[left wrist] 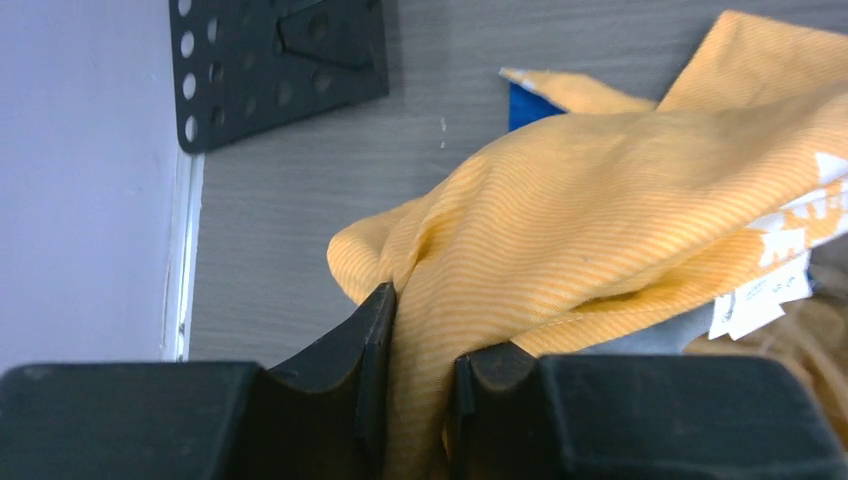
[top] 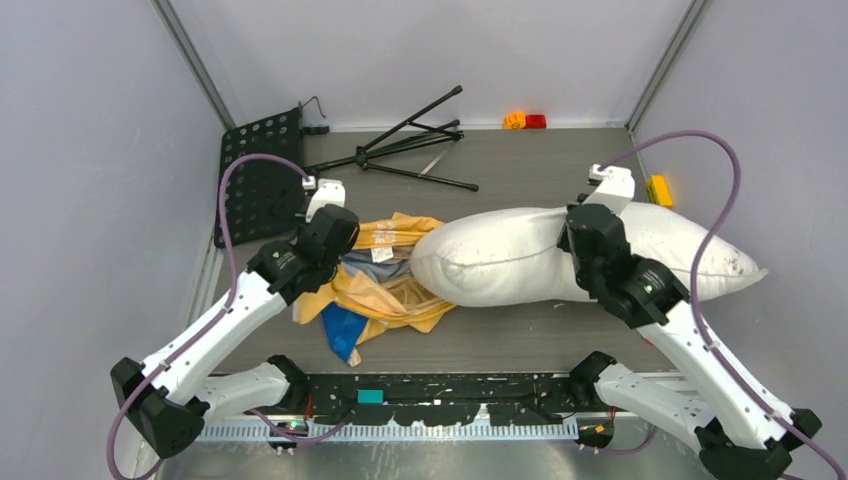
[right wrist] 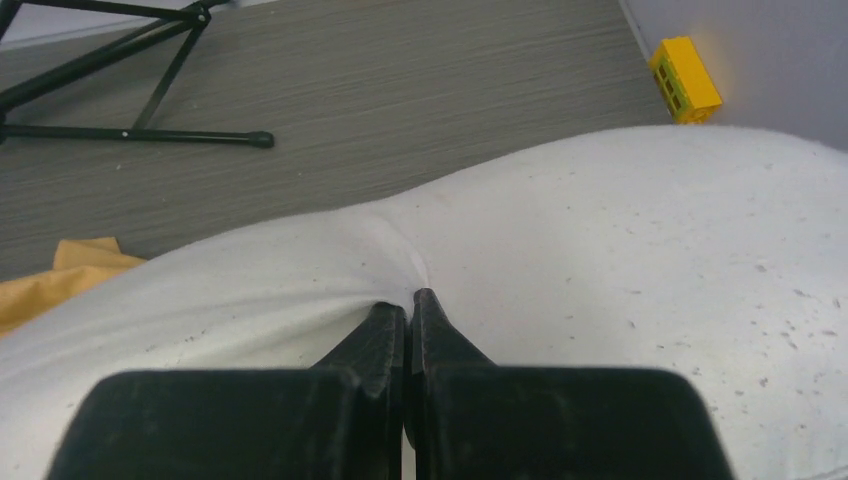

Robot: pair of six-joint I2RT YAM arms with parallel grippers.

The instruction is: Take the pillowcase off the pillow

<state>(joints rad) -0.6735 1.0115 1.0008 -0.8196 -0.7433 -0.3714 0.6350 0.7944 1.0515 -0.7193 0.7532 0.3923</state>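
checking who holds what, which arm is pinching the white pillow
The right gripper: its jaws are shut on a fold of the white pillow. The left gripper grips the orange-yellow pillowcase instead.

Grey table (top: pixel 520 340): pillow (top: pixel 500 262), pillowcase (top: pixel 385 295), tripod (top: pixel 410 150), perforated plate (top: pixel 258 185)

The left arm (top: pixel 215 335) is reaching from the near-left corner of the table towards the middle, elbow bent and wrist angling down. The left gripper (left wrist: pixel 420 330) is pinching a fold of the pillowcase (left wrist: pixel 600 220), its fingers (left wrist: pixel 350 370) sitting slightly apart with cloth between them. The right arm (top: pixel 700 350) is stretching from the near-right corner towards the far edge, wrist tipping down. The right gripper (right wrist: pixel 410 305) is pressing its fingers (right wrist: pixel 385 340) together on a pucker of the pillow (right wrist: pixel 600 260).
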